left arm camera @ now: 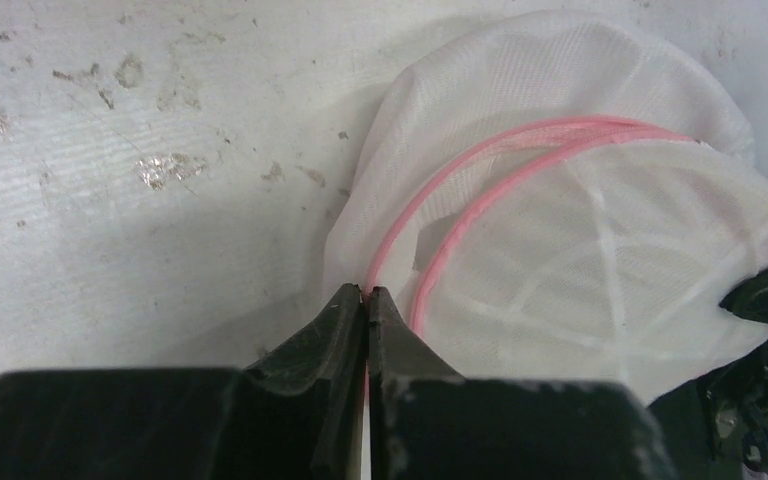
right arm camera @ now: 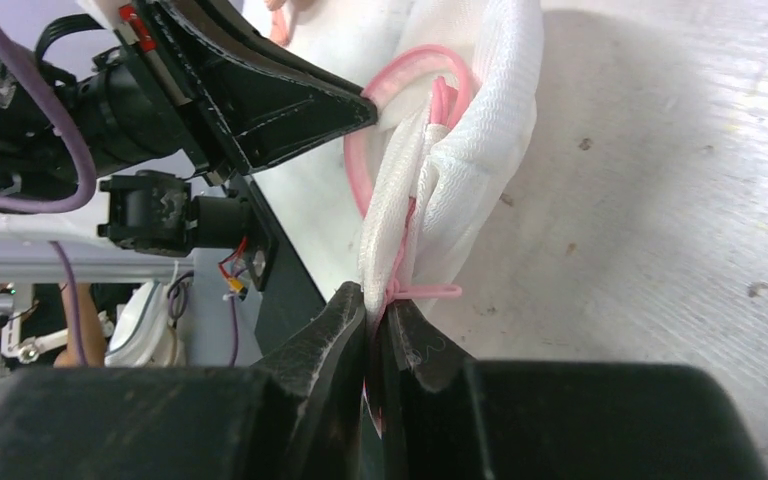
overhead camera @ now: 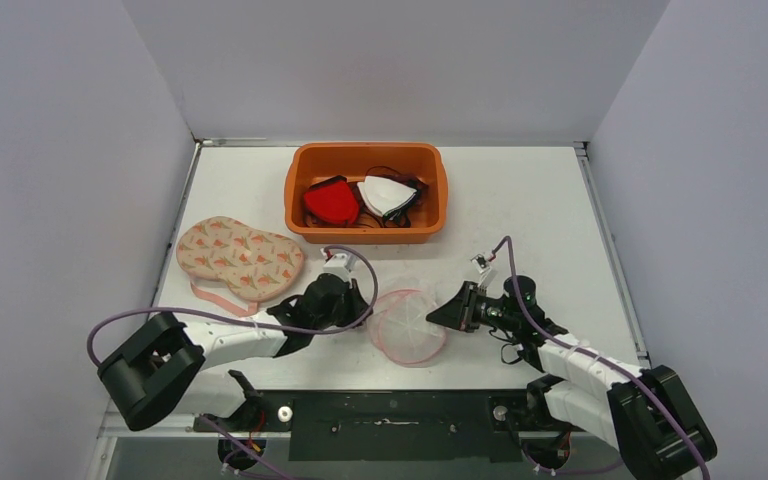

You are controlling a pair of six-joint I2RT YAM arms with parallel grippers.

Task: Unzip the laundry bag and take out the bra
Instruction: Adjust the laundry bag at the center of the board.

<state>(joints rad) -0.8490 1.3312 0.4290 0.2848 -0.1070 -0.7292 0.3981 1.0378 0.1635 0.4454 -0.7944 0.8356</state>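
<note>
1. The laundry bag [overhead camera: 407, 330] sits with its right side held up off the surface [overhead camera: 520, 200] toward 6 o'clock in the top view, just ahead of the arm bases. It is well apart from the orange tub [overhead camera: 300, 175] at 12 o'clock and the floral padded piece [overhead camera: 240, 258] near 10 o'clock.
2. The left pincer [left arm camera: 367, 295] is clamped on the bag's 9 o'clock edge. Its jaws are pressed together over the mesh where the pink zipper line [left arm camera: 480, 160] runs in.
3. The right pincer [right arm camera: 378, 300] is clamped on the 3 o'clock edge, with bunched mesh and a pink tab [right arm camera: 430, 292] between its jaws. I take the tab for the zipper pull, though part of it is hidden.
4. The step in hand looks like opening the zip. The left pincer should serve as the anchor while the right one does the travelling.
5. The pull should be drawn along the curve of the pink line. Hauled straight out toward 3 o'clock, the soft bag would likely slide or fold.
6. Light tension between the two grips will help, since slack mesh can jam the slider.
7. If the bag stretches and no gap opens, the right grip is probably on cloth only and needs resetting.
8. I cannot tell what is inside; only pale ribs show through the mesh.
</note>
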